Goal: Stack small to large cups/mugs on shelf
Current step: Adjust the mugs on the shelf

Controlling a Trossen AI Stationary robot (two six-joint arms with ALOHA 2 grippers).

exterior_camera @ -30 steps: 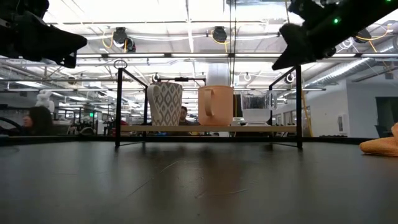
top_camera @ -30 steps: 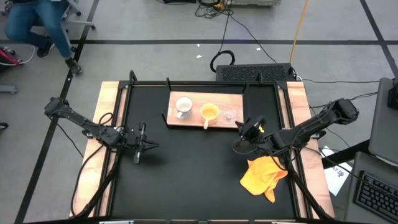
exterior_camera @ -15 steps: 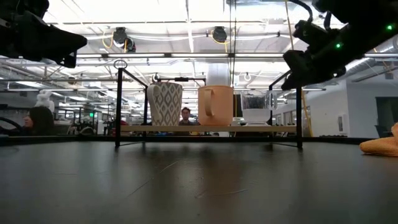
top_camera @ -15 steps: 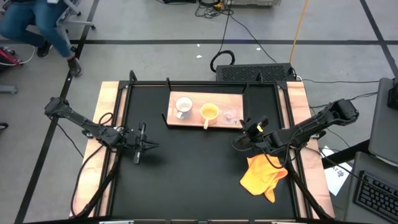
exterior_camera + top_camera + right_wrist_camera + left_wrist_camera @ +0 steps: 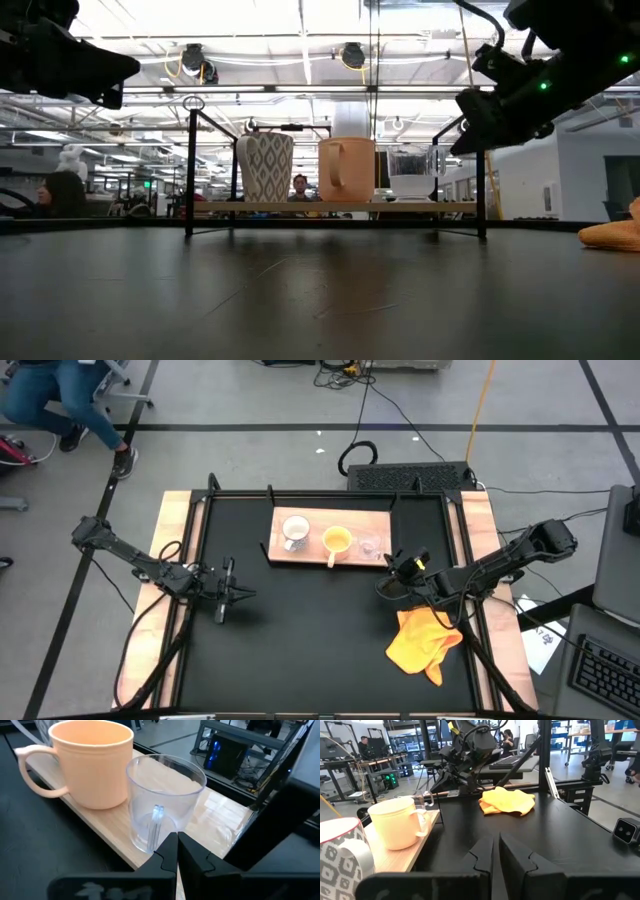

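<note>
The light-wood shelf stands at the table's far middle. On it, in a row from left to right, stand the white patterned mug, the orange-yellow mug and the clear glass cup, each on its base. My right gripper is shut and hangs off the shelf's right end. It points at the clear cup, whose handle faces it. My left gripper is shut and held level over the table's left part, touching nothing. My right gripper's shut fingertips stand right before the clear cup's handle and lower wall, coming slanting down from the table's right. I cannot tell whether they touch the cup. The cup stands upright on the shelf.
An orange-yellow cloth lies on the black table near the right front. The shelf's black posts rise at its ends. The orange-yellow mug stands right next to the clear cup. A person shows in the room beyond the table's far left corner.
My right gripper has come down beside the shelf's right end and has rolled a little, staying shut. The mugs and the cup have kept their places.
</note>
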